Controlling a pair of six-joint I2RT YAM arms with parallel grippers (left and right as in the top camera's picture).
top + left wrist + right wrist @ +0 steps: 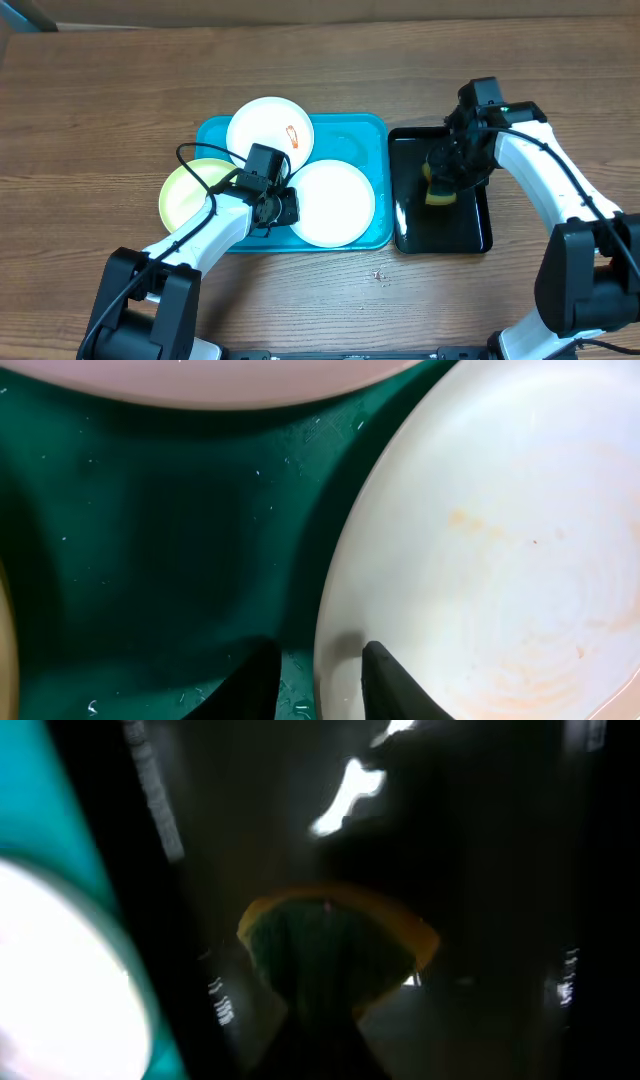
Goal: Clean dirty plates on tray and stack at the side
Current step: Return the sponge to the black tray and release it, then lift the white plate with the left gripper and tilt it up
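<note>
plates [331, 203] three: two white, one yellow-green; trays two; sponge [437, 192] one

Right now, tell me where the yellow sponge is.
In the overhead view the yellow sponge is pinched in the right gripper inside the black tray, on the right side, just right of the turquoise tray.

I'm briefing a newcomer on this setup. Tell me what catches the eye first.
On the turquoise tray mid-table sit a back white plate with an orange-red smear and a front white plate; a pale yellow-green plate overlaps its left edge. The left gripper straddles the front white plate's rim, jaws apart. On the black tray to the right, the right gripper pinches a yellow-and-green sponge.
</note>
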